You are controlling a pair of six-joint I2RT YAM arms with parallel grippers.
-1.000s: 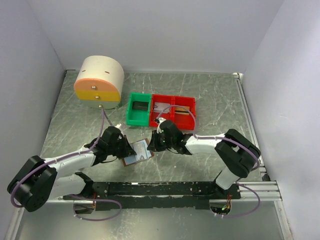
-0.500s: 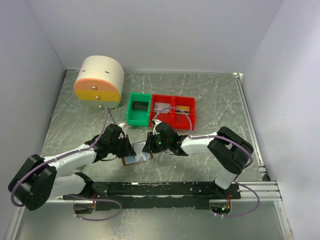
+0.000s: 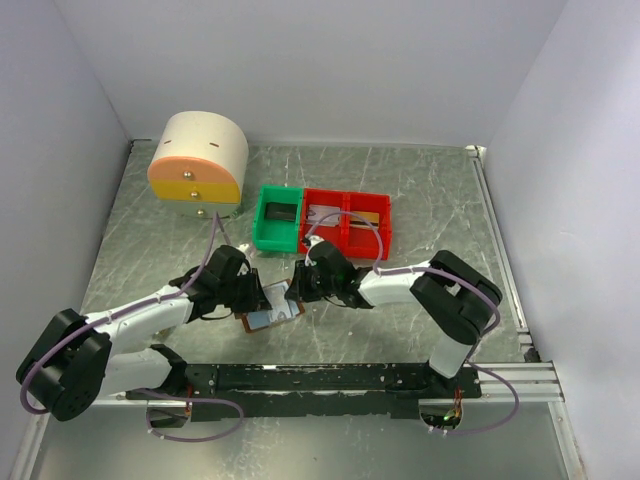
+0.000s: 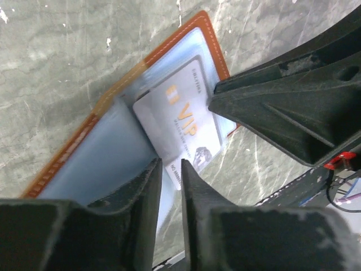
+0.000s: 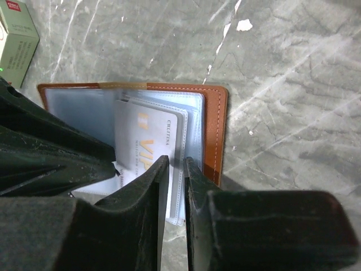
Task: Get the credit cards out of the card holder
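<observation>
My left jaws (image 4: 171,179) just eased slightly, straddling the card holder (image 4: 121,141) sleeve. Right jaws (image 5: 176,169) stay pinching a clear sleeve edge beside the VIP card (image 5: 148,148); nothing's out yet.

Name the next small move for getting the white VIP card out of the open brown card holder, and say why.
Probably draw the right gripper back: its narrow jaws straddle the white VIP card's edge, the card sits partly out of the brown card holder's sleeve, and the left gripper straddles the other blue panel.

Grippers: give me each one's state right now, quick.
Left gripper: nearly shut, fingers straddling the edge of a clear sleeve in the card holder.
Right gripper: nearly shut, fingers pinching another sleeve edge beside the VIP card.
</observation>
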